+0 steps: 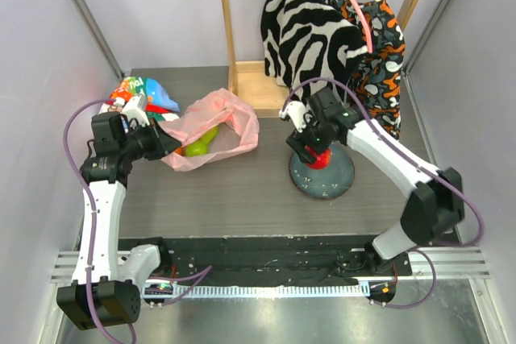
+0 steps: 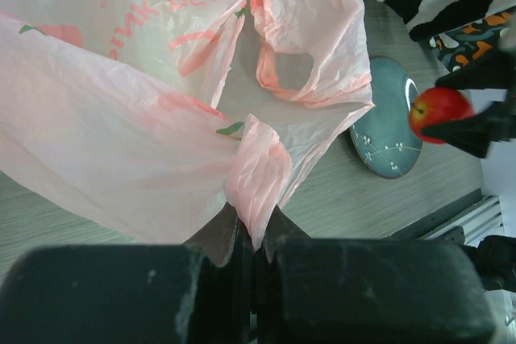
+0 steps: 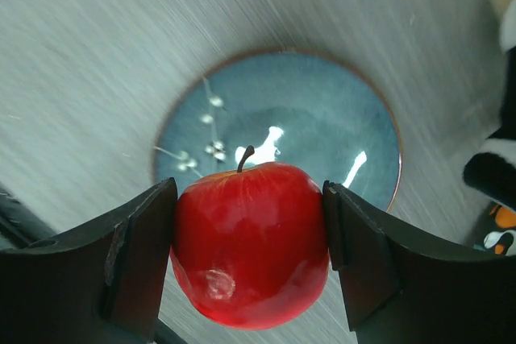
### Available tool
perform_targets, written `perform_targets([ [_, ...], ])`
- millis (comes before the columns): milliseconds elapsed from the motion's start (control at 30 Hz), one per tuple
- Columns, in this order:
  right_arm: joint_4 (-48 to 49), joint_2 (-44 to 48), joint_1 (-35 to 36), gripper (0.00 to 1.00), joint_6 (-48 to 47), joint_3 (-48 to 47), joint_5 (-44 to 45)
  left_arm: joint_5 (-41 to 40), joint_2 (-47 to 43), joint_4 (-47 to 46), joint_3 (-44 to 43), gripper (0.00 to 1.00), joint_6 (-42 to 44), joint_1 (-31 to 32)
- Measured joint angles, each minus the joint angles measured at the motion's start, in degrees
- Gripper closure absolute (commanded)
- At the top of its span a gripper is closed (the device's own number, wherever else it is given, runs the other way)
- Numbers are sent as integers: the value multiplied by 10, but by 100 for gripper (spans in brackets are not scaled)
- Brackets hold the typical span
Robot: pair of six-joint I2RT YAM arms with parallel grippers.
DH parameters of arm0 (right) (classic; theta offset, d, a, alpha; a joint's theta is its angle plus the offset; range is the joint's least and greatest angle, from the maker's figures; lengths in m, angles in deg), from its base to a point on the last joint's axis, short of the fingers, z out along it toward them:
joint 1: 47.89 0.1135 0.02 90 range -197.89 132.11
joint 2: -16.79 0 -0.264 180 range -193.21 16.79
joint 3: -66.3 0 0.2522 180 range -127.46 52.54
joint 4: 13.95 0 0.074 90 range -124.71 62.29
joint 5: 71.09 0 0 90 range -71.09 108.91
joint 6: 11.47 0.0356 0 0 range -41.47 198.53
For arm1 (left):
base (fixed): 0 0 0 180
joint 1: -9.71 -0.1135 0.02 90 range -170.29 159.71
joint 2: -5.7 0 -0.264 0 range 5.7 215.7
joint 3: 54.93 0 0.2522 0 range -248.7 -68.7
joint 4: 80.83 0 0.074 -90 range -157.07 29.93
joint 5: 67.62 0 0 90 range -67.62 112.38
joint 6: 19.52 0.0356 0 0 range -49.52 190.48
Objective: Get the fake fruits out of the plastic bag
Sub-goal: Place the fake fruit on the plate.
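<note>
The pink plastic bag (image 1: 219,122) lies on the table left of centre, with a green pear (image 1: 201,144) showing through its mouth. My left gripper (image 1: 159,141) is shut on a fold of the bag's edge (image 2: 256,176). My right gripper (image 1: 316,151) is shut on a red apple (image 3: 250,243) and holds it just above a blue-grey plate (image 1: 322,175). The apple (image 2: 439,110) and plate (image 2: 389,130) also show in the left wrist view. An orange fruit also shows inside the bag.
A colourful printed white bag (image 1: 141,96) lies at the far left behind the left gripper. A wooden rack (image 1: 258,78) with zebra-print and orange-patterned cloth (image 1: 322,30) stands at the back. Side walls close in the table.
</note>
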Motion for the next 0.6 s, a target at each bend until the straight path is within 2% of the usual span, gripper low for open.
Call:
perform_targets([
  [300, -36, -178, 5, 71, -48, -49, 98, -2, -9, -3, 3, 100, -1, 0],
  [467, -47, -253, 9, 65, -69, -108, 122, -5, -19, -4, 13, 100, -1, 0],
  [500, -48, -261, 10, 62, -71, -113, 124, -4, -20, -4, 14, 100, -1, 0],
  [533, -50, -270, 11, 50, -75, -119, 125, -5, -21, -3, 16, 100, -1, 0],
  [600, -58, -278, 12, 40, -77, -129, 126, -5, -22, -4, 17, 100, -1, 0],
])
